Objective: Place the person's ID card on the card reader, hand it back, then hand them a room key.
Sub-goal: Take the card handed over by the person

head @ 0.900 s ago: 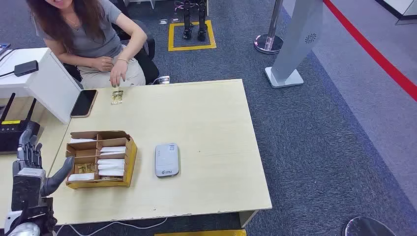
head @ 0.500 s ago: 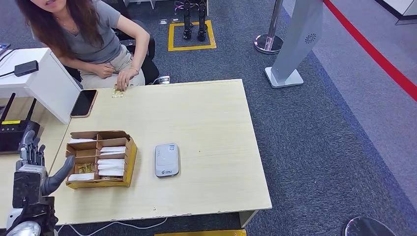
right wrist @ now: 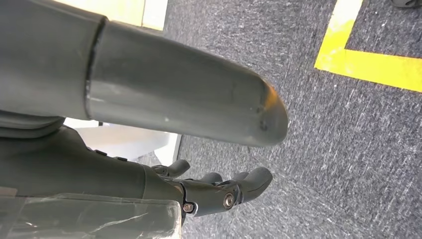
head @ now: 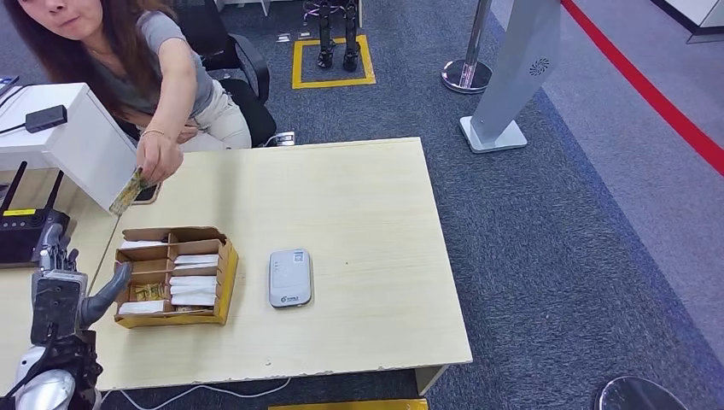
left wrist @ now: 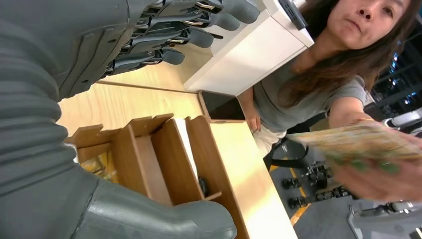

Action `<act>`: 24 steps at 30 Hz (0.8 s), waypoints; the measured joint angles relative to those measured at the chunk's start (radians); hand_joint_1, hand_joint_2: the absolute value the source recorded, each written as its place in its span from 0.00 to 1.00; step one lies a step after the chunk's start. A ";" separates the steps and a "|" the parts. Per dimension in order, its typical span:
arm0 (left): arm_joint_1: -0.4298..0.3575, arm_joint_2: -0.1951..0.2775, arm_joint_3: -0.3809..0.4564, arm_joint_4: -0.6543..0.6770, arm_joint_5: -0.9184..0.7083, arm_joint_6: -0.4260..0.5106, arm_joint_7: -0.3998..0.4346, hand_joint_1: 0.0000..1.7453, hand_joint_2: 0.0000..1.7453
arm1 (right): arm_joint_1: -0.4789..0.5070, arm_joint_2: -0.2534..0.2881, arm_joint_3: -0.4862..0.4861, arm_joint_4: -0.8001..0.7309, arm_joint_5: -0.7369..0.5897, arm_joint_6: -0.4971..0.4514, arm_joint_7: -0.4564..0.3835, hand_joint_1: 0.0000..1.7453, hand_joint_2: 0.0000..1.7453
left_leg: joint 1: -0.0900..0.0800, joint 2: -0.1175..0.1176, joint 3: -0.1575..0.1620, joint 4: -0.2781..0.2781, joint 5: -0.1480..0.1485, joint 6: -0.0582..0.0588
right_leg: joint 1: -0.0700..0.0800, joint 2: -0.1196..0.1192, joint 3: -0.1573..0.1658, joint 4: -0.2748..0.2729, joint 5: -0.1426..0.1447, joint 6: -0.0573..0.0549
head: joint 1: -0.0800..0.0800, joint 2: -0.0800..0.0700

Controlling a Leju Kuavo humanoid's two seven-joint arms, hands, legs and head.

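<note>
At the bench's (head: 359,196) near-left corner, the left robot hand (head: 60,286) is raised upright, fingers spread and nothing held, beside the cardboard tray (head: 175,275). Beyond it, the ID card (head: 125,192) is held out by the person's hand (head: 160,159). The card reader (head: 289,278) lies right of the tray. The right robot hand (right wrist: 219,191) hangs over carpet, fingers apart.
</note>
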 joint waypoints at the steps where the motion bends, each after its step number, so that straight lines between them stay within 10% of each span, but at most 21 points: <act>1: -0.011 0.001 0.000 0.011 -0.001 0.002 0.000 0.00 1.00 | 0.000 0.000 0.001 0.000 0.001 0.000 -0.001 0.00 0.00 | 0.000 0.000 0.000 0.000 0.000 0.000 | 0.000 0.000 0.000 0.000 0.000 0.000 | 0.000 0.000; 11: -0.053 0.001 0.001 0.085 -0.001 0.007 -0.001 0.00 1.00 | -0.001 0.000 0.007 0.000 0.001 -0.003 -0.004 0.00 0.00 | 0.000 0.000 0.000 0.000 0.000 0.000 | 0.000 0.000 0.000 0.000 0.000 0.000 | 0.000 0.000; 15: -0.054 0.000 0.001 0.097 0.000 0.007 -0.005 0.95 1.00 | -0.001 0.000 0.010 0.000 0.001 -0.003 0.001 0.00 0.00 | 0.000 0.000 0.000 0.000 0.000 0.000 | 0.000 0.000 0.000 0.000 0.000 0.000 | 0.000 0.000; 24: -0.055 -0.005 0.001 0.106 -0.003 0.024 -0.008 1.00 1.00 | -0.001 0.000 0.012 0.000 0.001 -0.007 -0.005 0.00 0.00 | 0.000 0.000 0.000 0.000 0.000 0.000 | 0.000 0.000 0.000 0.000 0.000 0.000 | 0.000 0.000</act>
